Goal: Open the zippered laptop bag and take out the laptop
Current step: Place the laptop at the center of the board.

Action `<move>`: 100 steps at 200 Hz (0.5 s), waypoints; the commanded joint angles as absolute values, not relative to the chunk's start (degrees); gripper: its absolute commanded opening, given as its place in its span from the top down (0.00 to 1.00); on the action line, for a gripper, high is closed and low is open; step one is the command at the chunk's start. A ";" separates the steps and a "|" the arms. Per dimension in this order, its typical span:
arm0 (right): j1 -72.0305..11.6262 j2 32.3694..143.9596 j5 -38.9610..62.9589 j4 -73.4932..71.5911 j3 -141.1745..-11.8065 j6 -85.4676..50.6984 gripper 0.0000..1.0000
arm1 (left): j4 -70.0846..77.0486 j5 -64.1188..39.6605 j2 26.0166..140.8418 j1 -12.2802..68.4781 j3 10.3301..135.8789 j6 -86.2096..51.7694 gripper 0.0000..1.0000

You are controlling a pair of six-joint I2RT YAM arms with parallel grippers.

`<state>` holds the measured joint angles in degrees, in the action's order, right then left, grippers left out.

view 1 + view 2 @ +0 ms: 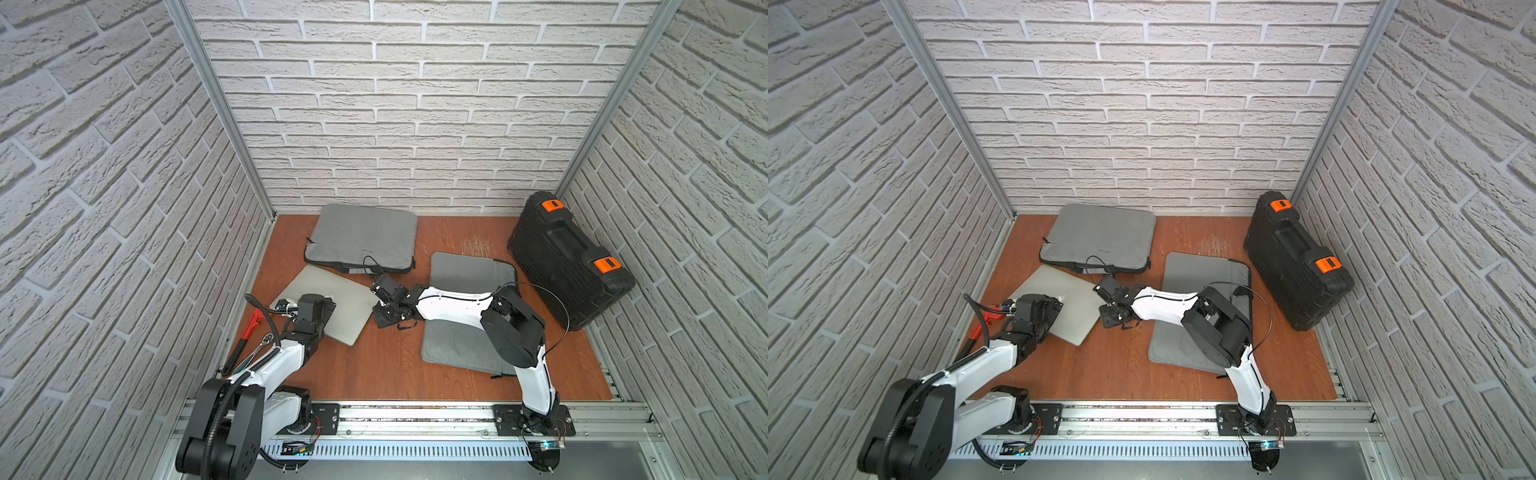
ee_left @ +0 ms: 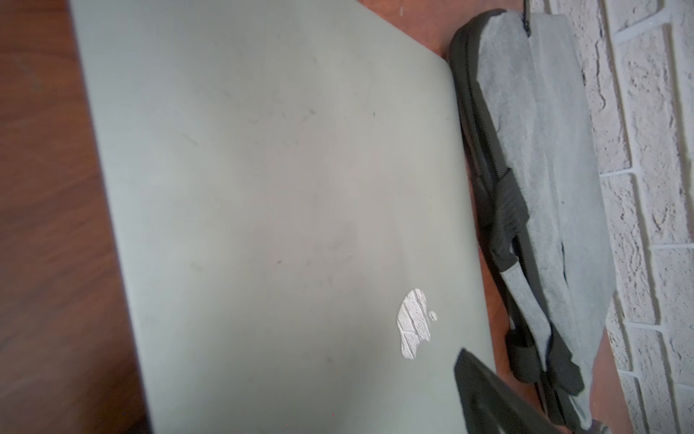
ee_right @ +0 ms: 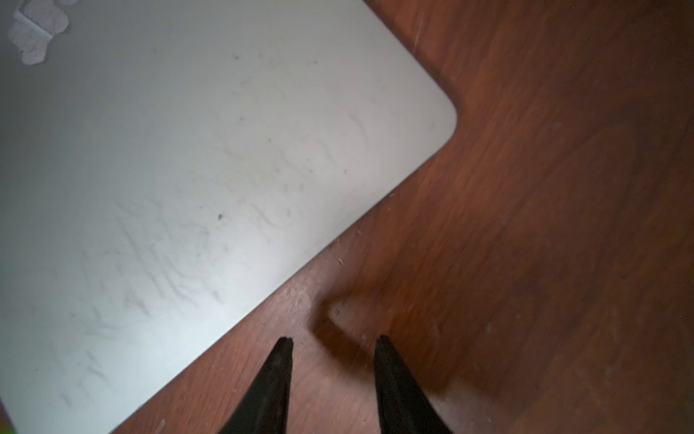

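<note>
**Laptop out of its bag, a claw on either side**

The silver laptop [image 2: 263, 188] lies flat and closed on the wooden table [image 3: 544, 188], directly under the left gripper [image 1: 326, 309]. Only one of that claw's fingers [image 2: 484, 390] shows, but the claw is wide open. The right gripper [image 3: 332, 340] sits just beside the laptop's edge, jaws narrowly apart over bare wood, holding nothing. The grey laptop bag [image 1: 363, 235] lies just beyond both claws.
</note>
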<state>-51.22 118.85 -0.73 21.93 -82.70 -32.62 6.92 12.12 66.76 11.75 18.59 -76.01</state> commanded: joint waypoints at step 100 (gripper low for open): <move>-49.67 119.16 -8.42 23.56 -82.88 -34.35 0.62 | 6.93 5.45 69.47 18.37 14.88 -83.74 0.05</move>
<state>-50.17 118.83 -5.93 23.40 -82.72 -32.95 12.73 11.70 69.60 16.40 18.85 -79.72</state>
